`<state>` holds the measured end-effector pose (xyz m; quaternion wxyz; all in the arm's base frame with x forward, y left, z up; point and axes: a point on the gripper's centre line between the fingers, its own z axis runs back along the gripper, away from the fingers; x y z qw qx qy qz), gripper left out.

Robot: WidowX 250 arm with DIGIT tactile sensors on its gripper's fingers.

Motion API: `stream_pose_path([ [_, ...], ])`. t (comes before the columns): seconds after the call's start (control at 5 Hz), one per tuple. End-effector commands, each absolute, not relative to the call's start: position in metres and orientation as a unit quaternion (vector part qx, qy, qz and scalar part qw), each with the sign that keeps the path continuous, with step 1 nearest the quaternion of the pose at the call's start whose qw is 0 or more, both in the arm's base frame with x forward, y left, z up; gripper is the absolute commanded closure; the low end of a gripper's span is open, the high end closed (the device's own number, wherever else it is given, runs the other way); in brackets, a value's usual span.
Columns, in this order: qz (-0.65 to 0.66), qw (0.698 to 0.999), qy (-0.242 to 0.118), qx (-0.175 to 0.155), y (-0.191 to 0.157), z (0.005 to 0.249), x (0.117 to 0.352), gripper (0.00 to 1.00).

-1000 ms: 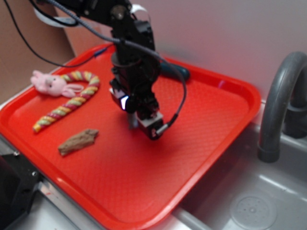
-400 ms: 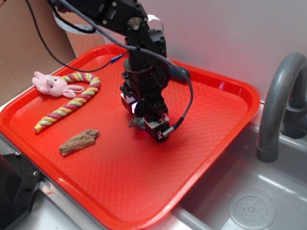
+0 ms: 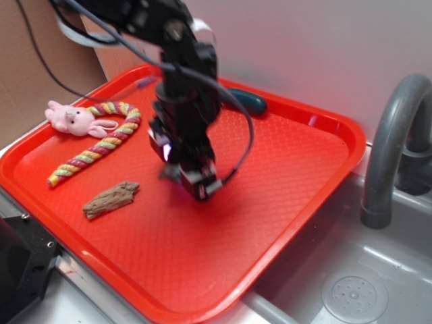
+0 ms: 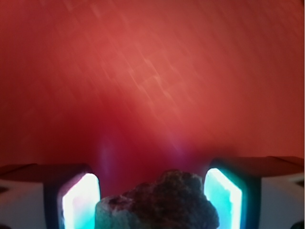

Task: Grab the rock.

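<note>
A red tray point(image 3: 297, 202) is sitting beside a grey sink point(image 3: 351, 283) with a curved grey faucet point(image 3: 385, 148). On the tray, a pink plush bunny point(image 3: 69, 117) is lying against a striped candy-cane rope point(image 3: 94, 145); a tan wood-like piece point(image 3: 111, 198) is lying nearer the front edge. A teal object point(image 3: 246, 101) is lying at the far rim.

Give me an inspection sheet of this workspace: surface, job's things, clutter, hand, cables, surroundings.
Surface: red tray on a metal counter, textured.
Job's things: rock sits between the hand's fingers; whether it is lifted cannot be told.
Clutter: wood piece, striped candy cane, pink bunny, teal item at the tray's back, mostly in view beside the arm.
Hand: a finger on each side of the rock; contact not clear.
Cables: black cable loops beside the wrist; more at upper left.
Surroundings: grey faucet, sink drain, cardboard at left.
</note>
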<state>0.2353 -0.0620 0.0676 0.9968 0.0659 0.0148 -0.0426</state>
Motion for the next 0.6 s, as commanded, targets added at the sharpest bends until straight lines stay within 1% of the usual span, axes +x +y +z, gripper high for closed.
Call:
stream_pose_path([
  [0.0, 0.082, 0.996, -0.024, 0.014, -0.041, 0.174, 0.242, 1.0],
  [0.2, 0.168, 0.984, -0.048, 0.036, -0.022, 0.2, 0.223, 1.0],
  [0.4, 0.17, 0.983, -0.064, 0.022, -0.02, 0.201, 0.222, 1.0],
])
